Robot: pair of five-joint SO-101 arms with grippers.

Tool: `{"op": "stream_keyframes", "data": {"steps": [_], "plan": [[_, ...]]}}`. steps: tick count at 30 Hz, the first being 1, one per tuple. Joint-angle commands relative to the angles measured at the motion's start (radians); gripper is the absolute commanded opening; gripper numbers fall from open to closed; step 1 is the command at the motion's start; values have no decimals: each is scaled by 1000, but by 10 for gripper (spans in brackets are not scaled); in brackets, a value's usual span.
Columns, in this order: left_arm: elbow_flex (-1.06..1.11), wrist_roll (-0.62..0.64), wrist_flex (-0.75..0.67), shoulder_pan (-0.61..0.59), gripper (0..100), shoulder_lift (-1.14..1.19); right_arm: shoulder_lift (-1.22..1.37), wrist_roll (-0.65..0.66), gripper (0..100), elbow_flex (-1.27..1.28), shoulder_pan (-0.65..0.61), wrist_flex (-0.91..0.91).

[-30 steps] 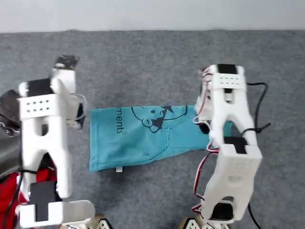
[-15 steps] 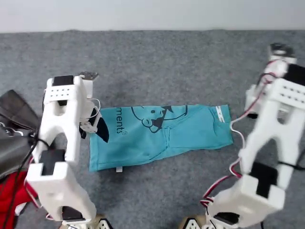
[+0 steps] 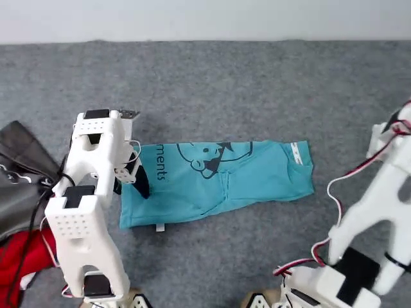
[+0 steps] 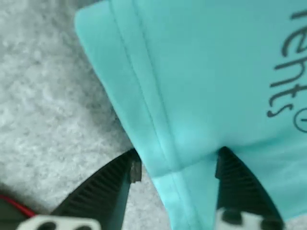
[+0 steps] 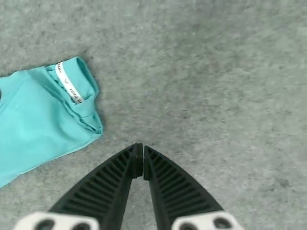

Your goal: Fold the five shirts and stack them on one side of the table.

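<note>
Shirt hem, partly cropped, inside splayed left pincer, perhaps touching; right pincer clenched empty.

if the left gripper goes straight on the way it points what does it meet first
Most likely the teal shirt: its hemmed edge lies between the open jaws of the left gripper, though depth is unclear.

Teal shirt w/ dark print

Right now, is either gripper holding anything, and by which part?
Nothing is held: left gripper open astride the hem of the teal shirt; right gripper shut, empty.
</note>
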Motion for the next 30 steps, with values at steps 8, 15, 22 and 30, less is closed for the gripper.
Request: {"op": "stream_keyframes", "data": {"steps": [8,15,22,30], "plan": [[-18,-3,-37,5,19,41,-90,15,9,-3,76,41],[-22,-11,-21,-147,13,-115,-130,15,9,-3,104,41],[-21,-104,74,-141,13,-242,-168,17,9,97,97,41],[-22,-71,140,69,13,-391,-274,17,9,252,97,33]]}}
